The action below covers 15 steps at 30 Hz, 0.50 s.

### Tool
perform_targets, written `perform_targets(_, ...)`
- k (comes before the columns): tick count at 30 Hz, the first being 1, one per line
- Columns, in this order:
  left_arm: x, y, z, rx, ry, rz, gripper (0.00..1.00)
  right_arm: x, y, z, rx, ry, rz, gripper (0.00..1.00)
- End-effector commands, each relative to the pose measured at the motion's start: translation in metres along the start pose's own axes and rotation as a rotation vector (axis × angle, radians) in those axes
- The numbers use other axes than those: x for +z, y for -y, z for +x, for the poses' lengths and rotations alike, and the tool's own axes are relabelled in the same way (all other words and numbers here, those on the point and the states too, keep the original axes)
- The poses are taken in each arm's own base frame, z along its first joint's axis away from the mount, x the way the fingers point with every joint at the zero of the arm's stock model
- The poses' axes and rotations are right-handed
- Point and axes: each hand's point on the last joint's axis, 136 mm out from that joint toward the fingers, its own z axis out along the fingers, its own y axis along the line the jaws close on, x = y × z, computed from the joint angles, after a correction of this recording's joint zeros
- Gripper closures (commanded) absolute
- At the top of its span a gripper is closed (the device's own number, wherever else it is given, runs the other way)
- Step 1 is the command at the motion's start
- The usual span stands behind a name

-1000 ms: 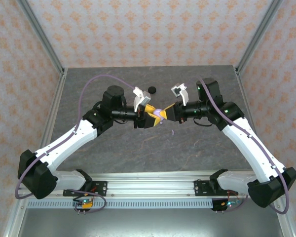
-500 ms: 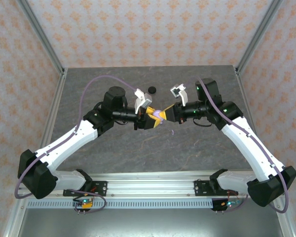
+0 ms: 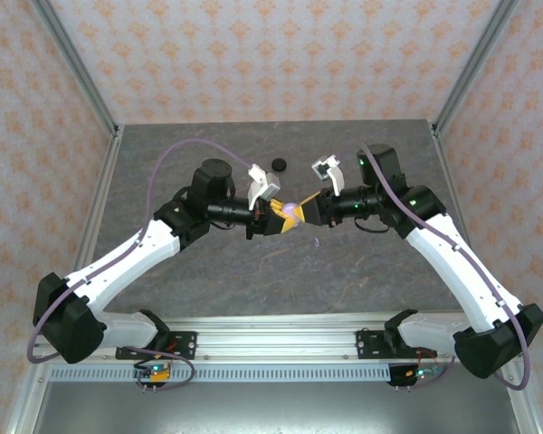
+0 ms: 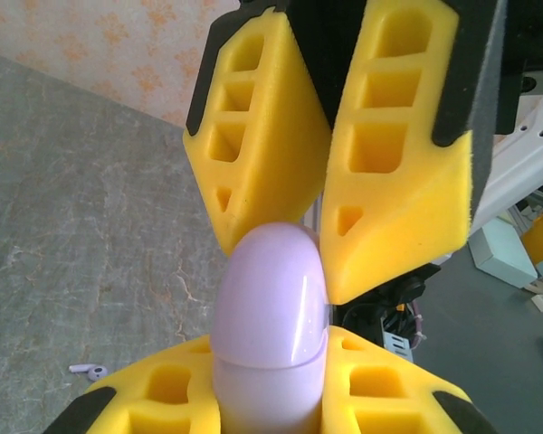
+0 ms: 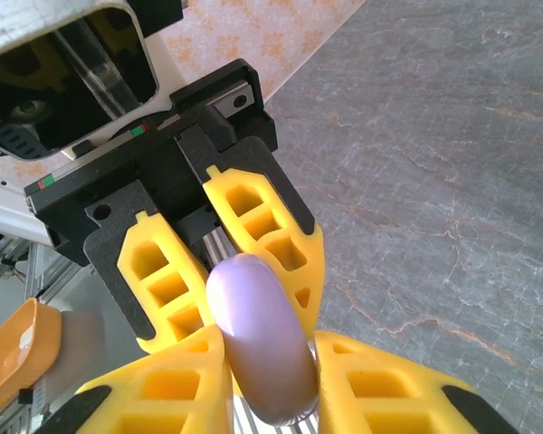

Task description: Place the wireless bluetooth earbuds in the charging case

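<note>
Left gripper (image 4: 271, 402): yellow foam fingers (image 4: 158, 402) closed tight on the lower end of the lavender charging case (image 4: 271, 298), held above the grey marbled table (image 3: 208, 271). Right gripper (image 5: 267, 384): set nose to nose with the left from the opposite side. Its fingers (image 5: 163, 398) flank the other end of the same case with next to no gap; whether they press on it or merely sit alongside cannot be told. Case: smooth oval shell, pale lavender, glossy. Left wrist view adds a fine seam round the case just above the left gripper's fingers, with lid and base meeting flush. The case is therefore closed and its contents cannot be seen. Same view adds one lavender earbud (image 4: 87, 369) with a short stem, lying on the table below the case and well apart from it, outside any container. Right wrist view gives the case as a rounded dome, with the left gripper's black mount behind it. Top external view adds the layout: both arms bent inward, meeting at the case over the middle of the table. A black round disc (image 3: 276, 165) lies on the table beyond the case, toward the back wall. A small lavender bit (image 3: 316, 242) lies on the table on the near side of the case, toward the right arm; whether it is the earbud listed above cannot be told.
</note>
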Motion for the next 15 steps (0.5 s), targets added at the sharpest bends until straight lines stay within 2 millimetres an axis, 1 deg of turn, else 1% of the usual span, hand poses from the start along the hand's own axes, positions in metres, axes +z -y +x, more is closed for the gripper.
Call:
perform_targets(1,-0.001,0.003,-0.013,0.092,0.075,-0.019,0.86,-0.003,0.005,-0.003,0.000,0.001,0.059,0.70)
perform_targets(4,-0.001,0.000,-0.012,0.107,0.098,-0.047,0.86,-0.004,0.012,-0.004,0.004,0.005,0.102,0.57)
perform_targets(5,-0.002,-0.001,-0.012,0.109,0.104,-0.054,0.86,-0.004,0.015,-0.004,0.006,0.007,0.116,0.55)
perform_targets(10,-0.004,0.002,-0.012,0.143,0.138,-0.060,0.86,-0.008,0.028,-0.006,0.015,0.022,0.203,0.52)
perform_targets(15,-0.005,0.001,-0.012,0.149,0.148,-0.070,0.85,-0.006,0.023,-0.004,0.015,0.011,0.167,0.51)
